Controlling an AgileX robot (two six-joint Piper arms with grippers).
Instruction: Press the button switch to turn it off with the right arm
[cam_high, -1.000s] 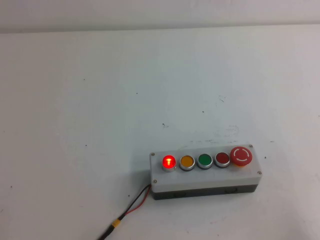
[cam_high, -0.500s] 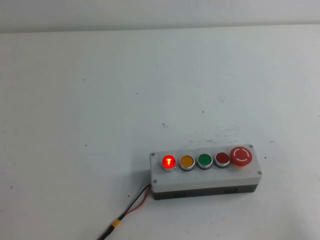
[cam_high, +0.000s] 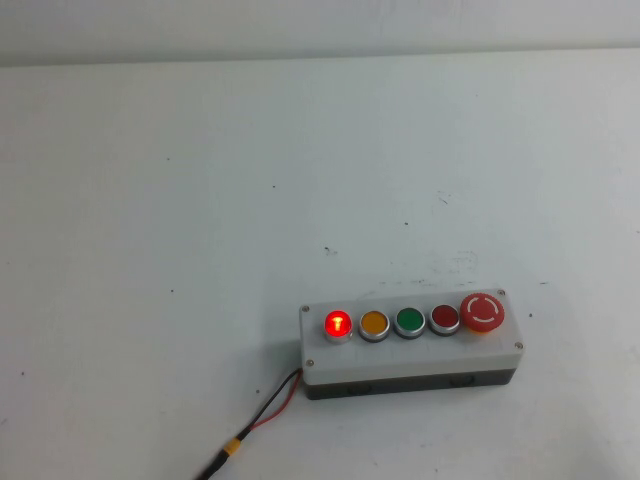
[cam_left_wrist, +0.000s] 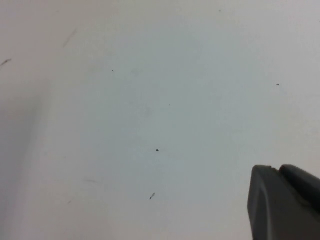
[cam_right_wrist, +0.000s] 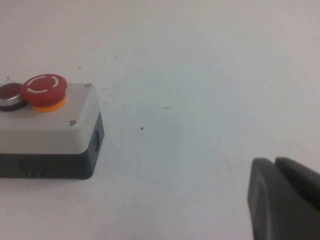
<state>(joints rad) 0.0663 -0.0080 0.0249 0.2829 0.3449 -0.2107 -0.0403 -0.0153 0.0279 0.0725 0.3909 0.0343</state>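
The button switch (cam_high: 338, 324) is a small round red button that glows red, at the left end of a white five-button box (cam_high: 410, 358) low on the table in the high view. Neither arm shows in the high view. In the right wrist view my right gripper (cam_right_wrist: 274, 161) is shut and empty, hanging over bare table off the right end of the box (cam_right_wrist: 45, 132). That view shows only the mushroom stop button (cam_right_wrist: 45, 90) and the dark red flat button (cam_right_wrist: 10, 95); the button switch is out of view there. My left gripper (cam_left_wrist: 276, 169) is shut over bare table.
Yellow (cam_high: 373, 324) and green (cam_high: 409, 322) buttons sit between the glowing button and the dark red one (cam_high: 444, 318). A red and black cable (cam_high: 262, 420) runs from the box's left end to the table's front edge. The white table (cam_high: 250, 180) stretches behind the box.
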